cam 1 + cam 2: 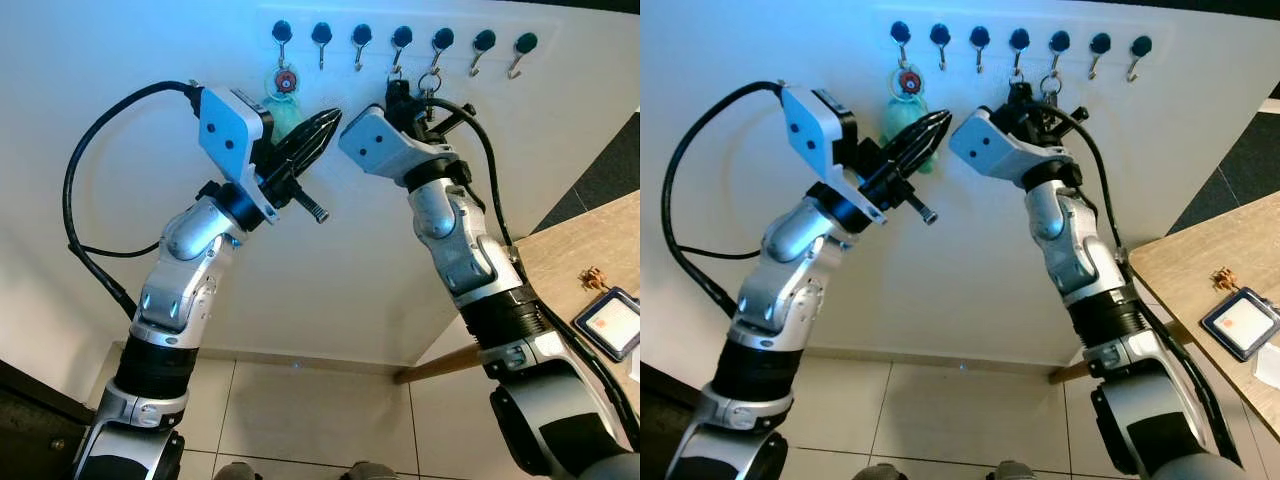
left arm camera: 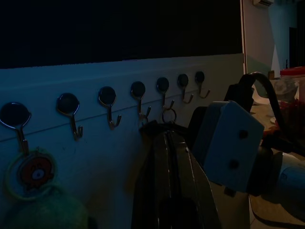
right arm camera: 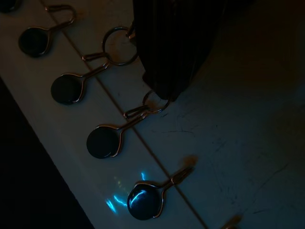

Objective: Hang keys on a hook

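Right wrist view — right pincer (image 3: 164, 88) pressed together, pinching key rings (image 3: 116, 45) at hooks (image 3: 102, 140); left pincer (image 1: 325, 125) pressed together, nearby

wall hook rail (image 1: 460, 22) | green keychain (image 1: 285, 100) on leftmost hook | key rings (image 1: 430, 80) on middle hooks

Obscured items at the hook rail

Keys hidden behind right gripper (image 3: 164, 81) fingers; ring (image 3: 116, 45) partly covered; green pouch (image 2: 45, 214) cut off by edge.
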Controlling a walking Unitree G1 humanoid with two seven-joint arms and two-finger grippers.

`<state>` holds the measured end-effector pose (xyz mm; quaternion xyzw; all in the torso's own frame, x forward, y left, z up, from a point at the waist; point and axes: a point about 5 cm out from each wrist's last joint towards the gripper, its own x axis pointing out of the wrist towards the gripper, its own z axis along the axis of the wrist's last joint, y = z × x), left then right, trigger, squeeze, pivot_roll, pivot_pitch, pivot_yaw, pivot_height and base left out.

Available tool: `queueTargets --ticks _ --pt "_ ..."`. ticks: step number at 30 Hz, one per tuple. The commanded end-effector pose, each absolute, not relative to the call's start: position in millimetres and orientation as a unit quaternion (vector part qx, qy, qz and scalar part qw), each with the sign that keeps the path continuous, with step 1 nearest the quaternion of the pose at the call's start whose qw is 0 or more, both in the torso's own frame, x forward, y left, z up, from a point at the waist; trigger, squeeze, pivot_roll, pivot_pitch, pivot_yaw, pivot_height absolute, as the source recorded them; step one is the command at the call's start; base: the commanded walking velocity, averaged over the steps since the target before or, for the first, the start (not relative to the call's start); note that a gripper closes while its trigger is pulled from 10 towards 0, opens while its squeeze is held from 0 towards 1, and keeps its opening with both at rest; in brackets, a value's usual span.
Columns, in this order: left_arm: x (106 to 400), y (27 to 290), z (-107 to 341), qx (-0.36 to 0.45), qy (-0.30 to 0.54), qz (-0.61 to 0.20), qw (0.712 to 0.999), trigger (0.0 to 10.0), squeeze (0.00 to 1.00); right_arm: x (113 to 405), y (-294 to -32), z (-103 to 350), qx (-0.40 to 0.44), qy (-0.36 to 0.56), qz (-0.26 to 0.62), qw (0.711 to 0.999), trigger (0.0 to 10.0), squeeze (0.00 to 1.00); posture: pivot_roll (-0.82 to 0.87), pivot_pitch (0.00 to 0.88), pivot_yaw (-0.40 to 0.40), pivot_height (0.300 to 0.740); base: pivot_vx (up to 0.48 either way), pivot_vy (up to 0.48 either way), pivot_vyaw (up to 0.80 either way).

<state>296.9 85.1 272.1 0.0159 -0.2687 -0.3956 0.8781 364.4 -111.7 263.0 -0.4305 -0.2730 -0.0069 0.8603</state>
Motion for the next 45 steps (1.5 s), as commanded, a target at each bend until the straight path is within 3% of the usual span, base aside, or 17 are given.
queueTargets --ticks 1,16,35,36,37,38,45 --pt "293.3 79.0 278.5 0.012 -0.283 -0.407 0.869 10.0 0.00 365.7 -115.1 261.3 -0.423 -0.262 -0.009 0.868 10.0 0.00 0.04 0.073 -0.030 0.740 0.000 0.000 0.00" --pt "291.3 75.2 277.3 0.026 -0.283 -0.414 0.865 10.0 0.00 361.6 -107.6 251.2 -0.418 -0.255 0.012 0.872 10.0 0.00 0.04 0.081 -0.031 0.740 0.000 0.000 0.00" --pt "290.9 72.1 278.1 0.038 -0.282 -0.419 0.862 10.0 0.00 358.3 -107.5 252.6 -0.358 -0.257 0.025 0.897 10.0 0.00 0.04 0.083 -0.026 0.740 0.000 0.000 0.00" --pt "290.8 72.1 278.2 0.038 -0.282 -0.419 0.862 10.0 0.00 358.0 -108.7 253.6 -0.347 -0.258 0.023 0.901 10.0 0.42 0.04 0.083 -0.026 0.740 0.000 0.000 0.00" --pt "290.8 72.1 278.2 0.038 -0.282 -0.419 0.862 10.0 0.00 358.0 -108.7 253.6 -0.347 -0.258 0.023 0.901 10.0 0.42 0.04 0.083 -0.026 0.740 0.000 0.000 0.00" --pt "290.8 72.1 278.2 0.038 -0.282 -0.419 0.862 10.0 0.00 357.7 -109.9 254.5 -0.336 -0.259 0.021 0.905 10.0 1.00 0.04 0.083 -0.026 0.740 0.000 0.000 0.00" --pt "290.8 72.0 278.4 0.038 -0.283 -0.419 0.862 10.0 0.00 357.8 -113.9 257.4 -0.319 -0.260 0.015 0.911 10.0 1.00 0.04 0.083 -0.025 0.740 0.000 0.000 0.00"
